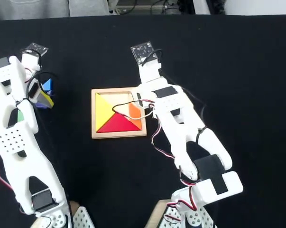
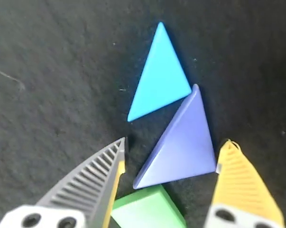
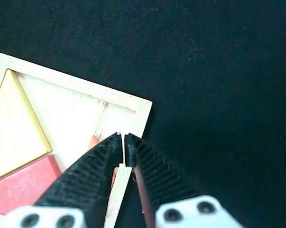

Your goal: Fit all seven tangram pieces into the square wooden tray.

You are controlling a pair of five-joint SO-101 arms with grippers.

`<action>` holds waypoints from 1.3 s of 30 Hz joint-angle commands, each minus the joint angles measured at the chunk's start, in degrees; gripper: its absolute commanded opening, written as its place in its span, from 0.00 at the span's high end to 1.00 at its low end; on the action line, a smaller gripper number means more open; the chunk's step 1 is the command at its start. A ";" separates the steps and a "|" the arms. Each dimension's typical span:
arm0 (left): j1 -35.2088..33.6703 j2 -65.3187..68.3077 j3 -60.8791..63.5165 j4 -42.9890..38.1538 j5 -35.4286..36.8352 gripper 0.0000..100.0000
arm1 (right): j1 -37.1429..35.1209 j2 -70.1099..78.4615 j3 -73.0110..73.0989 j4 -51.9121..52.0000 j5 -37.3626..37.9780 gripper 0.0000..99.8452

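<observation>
The square wooden tray lies at the table's middle with a yellow triangle, a red triangle and an orange piece in it. My right gripper is shut, its tips over the tray's rim at a corner, with a sliver of the orange piece beside them. At the far left my left gripper is open and straddles a purple triangle. A light blue triangle lies just beyond, and a green piece sits between the fingers' bases.
Part of the tray's floor is bare wood next to the yellow triangle and the red triangle. Black cloth covers the table, with open room right of the tray.
</observation>
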 commanded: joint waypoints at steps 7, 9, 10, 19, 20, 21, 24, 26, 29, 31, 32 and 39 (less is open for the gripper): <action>2.59 -0.62 -1.98 1.41 -6.95 0.69 | 1.14 -3.03 -0.22 -1.05 0.62 0.99; 2.95 -0.53 -1.98 1.41 -8.09 0.69 | 1.14 -3.03 -0.22 -1.05 0.62 0.99; 2.95 -0.53 -1.98 1.41 -8.53 0.69 | 1.14 -3.03 -0.22 -1.05 0.62 0.99; 2.33 -0.62 2.95 2.29 -18.90 0.74 | 1.14 -3.03 -0.22 -1.05 0.62 0.99; 2.15 -0.62 3.03 2.02 -19.25 0.74 | 1.14 -3.03 -0.22 -1.05 0.62 0.99; 1.98 -0.62 3.03 2.02 -19.52 0.74 | 1.14 -3.03 -0.22 -1.05 0.62 0.99; 1.63 -0.70 3.03 2.11 -22.15 0.74 | 1.14 -3.03 -0.22 -1.05 0.62 0.99; 1.45 -0.70 3.03 1.93 -22.59 0.74 | 1.14 -3.03 -0.22 -1.05 0.62 0.99; 1.36 -0.70 3.03 2.02 -22.59 0.74 | 1.14 -3.03 -0.22 -1.05 0.62 0.99; 1.27 -0.97 3.03 2.20 -22.51 0.74 | 1.14 -3.03 -0.22 -1.05 0.62 0.99; 1.19 -1.23 3.12 2.37 -22.42 0.74 | 1.14 -3.03 -0.22 -1.05 0.62 0.99; 1.54 -1.14 -2.42 10.20 -18.55 0.74 | 1.05 -3.03 -0.13 -1.05 0.62 0.99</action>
